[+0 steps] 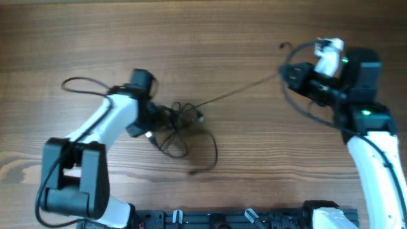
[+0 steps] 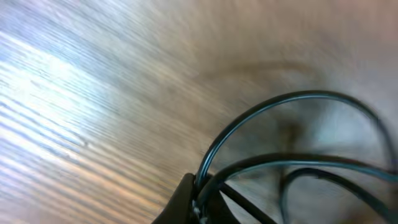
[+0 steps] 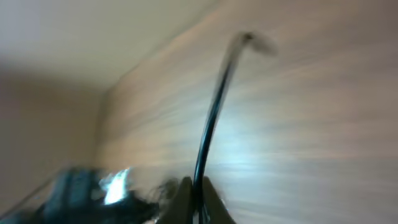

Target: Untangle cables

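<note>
No legible text, label, brand, number or sign in any view. Checked the brown wood-grain table top [image 1: 254, 38] and the thin black flexible cables [image 1: 173, 116]. Both wrist views are motion-blurred, so nothing is readable there.

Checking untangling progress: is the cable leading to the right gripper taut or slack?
Taut: the cable runs dead straight from the tangle to the right gripper, without sag or curve.

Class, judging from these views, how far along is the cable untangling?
Done: one cable is stretched out straight from the tangle. In hand: right gripper holds that cable, left gripper pinches the tangle. Left: its loops are not yet separated.
</note>
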Robot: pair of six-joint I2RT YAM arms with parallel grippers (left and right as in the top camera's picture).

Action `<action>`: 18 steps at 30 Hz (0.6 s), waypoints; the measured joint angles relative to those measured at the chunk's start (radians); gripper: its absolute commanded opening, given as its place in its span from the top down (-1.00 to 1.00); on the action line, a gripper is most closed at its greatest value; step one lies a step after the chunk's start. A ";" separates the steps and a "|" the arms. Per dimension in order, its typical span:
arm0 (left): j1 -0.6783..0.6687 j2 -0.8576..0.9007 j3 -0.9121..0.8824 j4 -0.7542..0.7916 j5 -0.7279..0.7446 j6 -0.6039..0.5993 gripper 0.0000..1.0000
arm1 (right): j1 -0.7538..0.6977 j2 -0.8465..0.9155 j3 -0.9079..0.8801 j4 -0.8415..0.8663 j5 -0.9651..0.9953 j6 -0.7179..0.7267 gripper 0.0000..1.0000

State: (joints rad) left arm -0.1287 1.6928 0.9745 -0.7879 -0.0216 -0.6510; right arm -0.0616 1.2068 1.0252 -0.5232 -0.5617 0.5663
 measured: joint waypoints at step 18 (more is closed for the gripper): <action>0.100 -0.293 -0.006 0.348 0.837 0.464 0.92 | 0.079 0.020 0.000 -0.148 -0.071 -0.328 -0.73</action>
State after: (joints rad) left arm -0.0288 1.3998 0.9684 -0.4400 0.8150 -0.1867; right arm 0.0170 1.2270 1.0248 -0.6708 -0.6331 0.2386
